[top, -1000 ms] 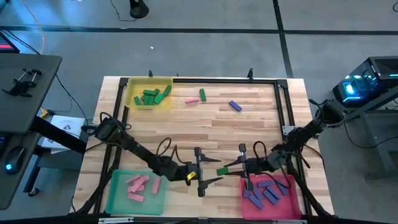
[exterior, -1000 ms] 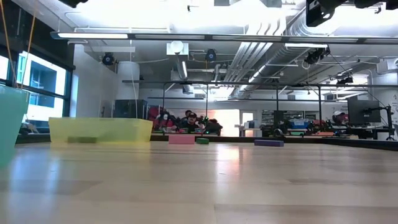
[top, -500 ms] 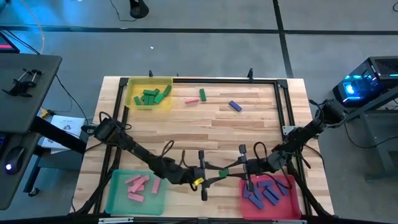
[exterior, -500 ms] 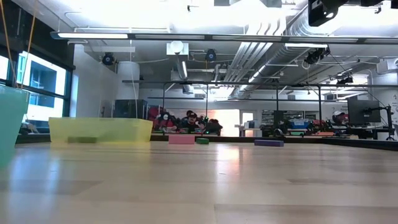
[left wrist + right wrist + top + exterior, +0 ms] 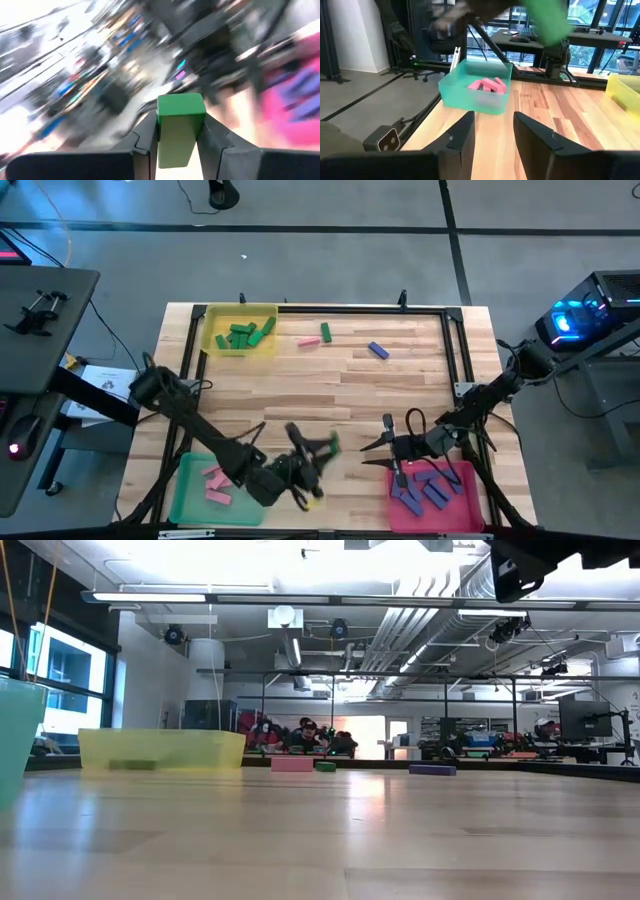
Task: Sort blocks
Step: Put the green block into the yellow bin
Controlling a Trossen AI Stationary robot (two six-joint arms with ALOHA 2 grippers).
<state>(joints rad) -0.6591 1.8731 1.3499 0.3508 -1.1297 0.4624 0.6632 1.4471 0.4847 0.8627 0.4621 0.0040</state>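
My left gripper (image 5: 326,446) is shut on a green block (image 5: 333,443) above the table's near middle; the block also shows in the left wrist view (image 5: 180,125). My right gripper (image 5: 368,452) is open and empty, just right of it, by the pink-red tray (image 5: 462,502), which holds purple-blue blocks. A pink block (image 5: 308,340), a green block (image 5: 326,332) and a purple-blue block (image 5: 378,350) lie flat on the far part of the table. In the right wrist view my right gripper (image 5: 494,131) stands open, with the green block (image 5: 547,20) blurred beyond it. My left gripper pinches the green block between its two fingers (image 5: 146,131), by the block's two long sides (image 5: 161,142). The block's free end (image 5: 181,106) sticks out past the fingertips. The block is lifted clear of the table.
A yellow tray (image 5: 212,315) with green blocks stands at the far left. A green tray (image 5: 190,502) with pink blocks stands at the near left. A dark frame (image 5: 455,340) runs along the table's edges. The table's middle is bare wood.
My left gripper has taken hold of the green block, which hung between the two grippers. It has then drawn back toward the table's left edge with the block and turned about. My right arm has kept nearly still.
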